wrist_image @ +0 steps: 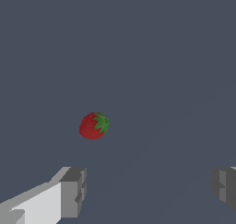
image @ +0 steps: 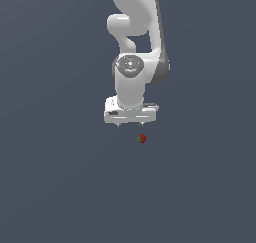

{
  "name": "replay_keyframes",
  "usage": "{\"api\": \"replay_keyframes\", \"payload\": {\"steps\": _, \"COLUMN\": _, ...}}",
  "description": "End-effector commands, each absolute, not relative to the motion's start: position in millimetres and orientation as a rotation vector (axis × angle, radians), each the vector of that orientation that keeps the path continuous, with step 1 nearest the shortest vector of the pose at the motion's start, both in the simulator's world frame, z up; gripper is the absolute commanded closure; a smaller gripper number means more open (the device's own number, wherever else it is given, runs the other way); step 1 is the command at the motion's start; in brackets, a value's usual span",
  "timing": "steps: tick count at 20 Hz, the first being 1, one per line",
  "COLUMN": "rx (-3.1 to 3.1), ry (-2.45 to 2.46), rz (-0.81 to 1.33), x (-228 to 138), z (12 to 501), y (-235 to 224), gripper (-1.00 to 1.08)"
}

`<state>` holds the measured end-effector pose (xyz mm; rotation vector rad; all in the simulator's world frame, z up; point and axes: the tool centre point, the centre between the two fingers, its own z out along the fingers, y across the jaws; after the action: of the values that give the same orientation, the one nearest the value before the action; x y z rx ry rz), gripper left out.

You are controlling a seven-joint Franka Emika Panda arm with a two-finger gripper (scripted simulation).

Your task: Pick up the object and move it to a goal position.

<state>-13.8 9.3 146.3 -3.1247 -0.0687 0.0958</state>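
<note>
The object is a tiny red strawberry-like lump (image: 142, 138) with a small green bit on one side. It lies on the flat grey floor, just below and slightly toward the exterior view's right of my white gripper (image: 130, 124). In the wrist view the strawberry (wrist_image: 94, 126) sits apart from the fingers, beyond the gap between them and nearer the one grey fingertip (wrist_image: 73, 191). The gripper (wrist_image: 150, 188) is open and empty, its fingers spread wide. It does not touch the object.
The plain grey floor (image: 60, 187) fills both views. The white arm (image: 135, 42) rises above the gripper in the exterior view.
</note>
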Motion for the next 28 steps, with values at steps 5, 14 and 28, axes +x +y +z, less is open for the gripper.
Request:
{"api": "replay_keyframes", "payload": {"steps": 5, "rx": -3.123, "ry": -0.072, "rz": 0.103, "x": -12.8, "z": 145.2, "y": 13.5, "gripper": -0.92}}
{"api": "replay_keyframes", "payload": {"steps": 14, "rx": -3.121, "ry": -0.077, "rz": 0.115, "x": -11.1, "z": 143.4, "y": 20.5, "gripper": -0.92}}
{"api": "replay_keyframes", "payload": {"steps": 28, "rx": -3.1, "ry": -0.407, "rz": 0.102, "x": -10.2, "z": 131.6, "y": 25.6, "gripper": -0.92}}
